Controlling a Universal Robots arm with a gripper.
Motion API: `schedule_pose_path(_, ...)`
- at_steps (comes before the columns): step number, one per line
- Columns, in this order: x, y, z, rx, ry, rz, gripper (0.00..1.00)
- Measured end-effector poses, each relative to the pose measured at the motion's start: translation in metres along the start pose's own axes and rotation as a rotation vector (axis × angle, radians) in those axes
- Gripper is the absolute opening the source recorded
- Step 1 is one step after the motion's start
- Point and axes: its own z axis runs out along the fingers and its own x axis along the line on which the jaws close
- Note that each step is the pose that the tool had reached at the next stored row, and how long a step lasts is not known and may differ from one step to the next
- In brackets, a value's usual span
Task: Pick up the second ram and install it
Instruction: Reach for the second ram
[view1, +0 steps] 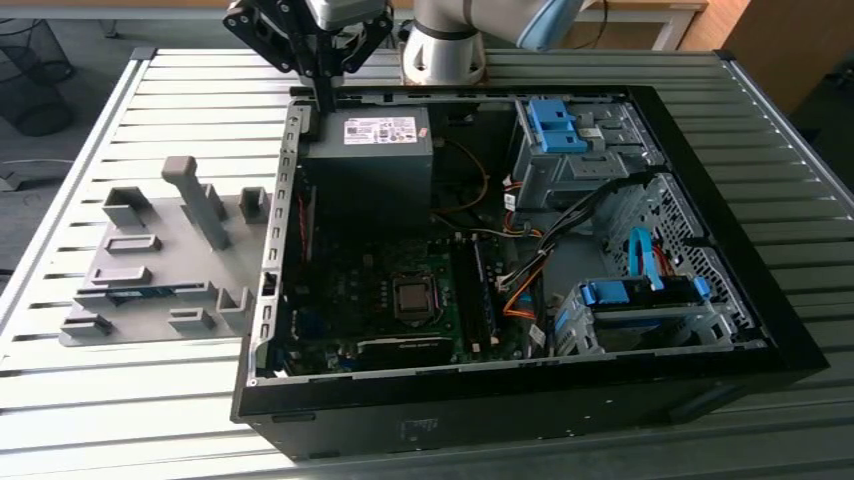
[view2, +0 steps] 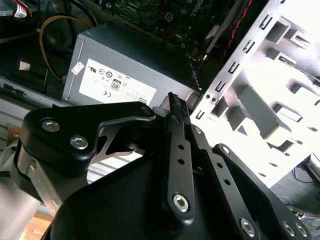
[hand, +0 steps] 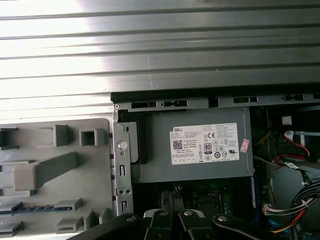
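One ram (view1: 140, 293) lies well apart from me, a thin blue strip in a slot of the grey holder (view1: 147, 225) on the exterior view's left. The first wrist view shows it too, edge-up between the holder's grey blocks. The holder rests flat on the slatted metal bench (view1: 187, 90), just beside the open case (view1: 534, 410), and a tall grey post (view1: 200, 200) stands tilted on it.

My gripper (view1: 323, 103) hangs over the case's far corner on the holder's side, pointing straight down, its tip near the perforated side wall (view1: 280, 200). My fingers (view2: 175, 107) are pressed together, closed.

The grey power supply (view1: 367, 160) sits just beside and below me, with its white label facing up. Nearer the camera, the motherboard (view1: 387, 300) lies flat in the case floor. Orange and black cables (view1: 527, 280) run across to the drive bays. Light-blue drive clips (view1: 554, 125) sit at the far bay, and more of them at the near bay, on the exterior view's right.
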Motion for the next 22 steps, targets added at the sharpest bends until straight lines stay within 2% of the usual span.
schedule_pose_path(8, 0.0020, -0.0002, -0.0001, 0.0000, 0.0001, 0.000, 0.11)
schedule_pose_path(22, 0.0139, -0.0011, -0.0003, 0.0000, 0.0000, 0.000, 0.11)
